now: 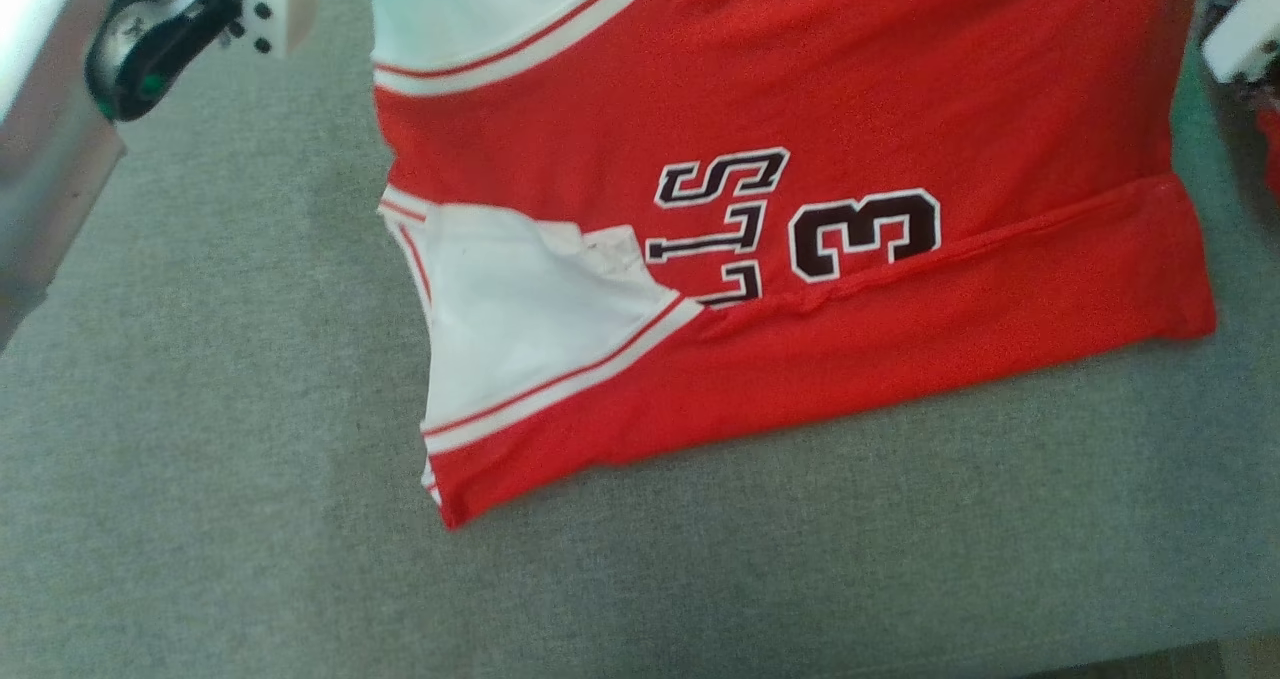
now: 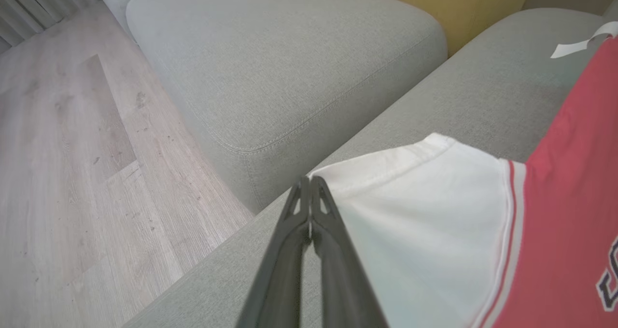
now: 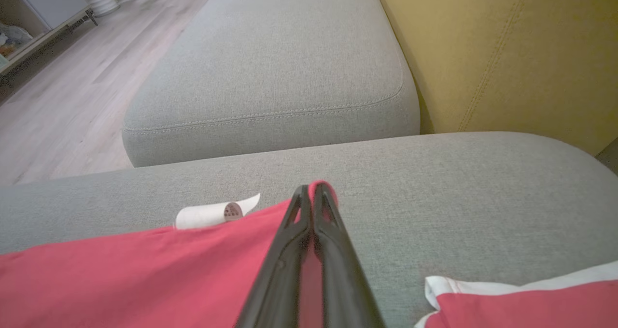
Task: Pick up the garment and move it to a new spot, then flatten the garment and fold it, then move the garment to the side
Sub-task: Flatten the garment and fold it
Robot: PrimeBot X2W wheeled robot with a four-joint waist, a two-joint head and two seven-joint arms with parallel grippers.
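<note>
Inside right tool (image 3: 313,189), garment (image 3: 120,275) corner.

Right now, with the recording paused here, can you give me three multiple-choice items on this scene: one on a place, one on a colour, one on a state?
1. What is under the jersey?
A. a table
B. the grey sofa
C. a basket

2. What colour is the sleeve at the tips of the left claw?
A. white
B. black
C. yellow

3. How is the right claw?
A. wide open
B. shut on the jersey's red cloth
C. shut, well clear of the jersey

Answers:
1 B: grey cushion fabric shows around the jersey's lower edges in the head view.
2 A: the left wrist view shows white cloth running right up to the tips.
3 B: the right wrist view shows the fingers pressed together with a red corner between their tips.
</note>
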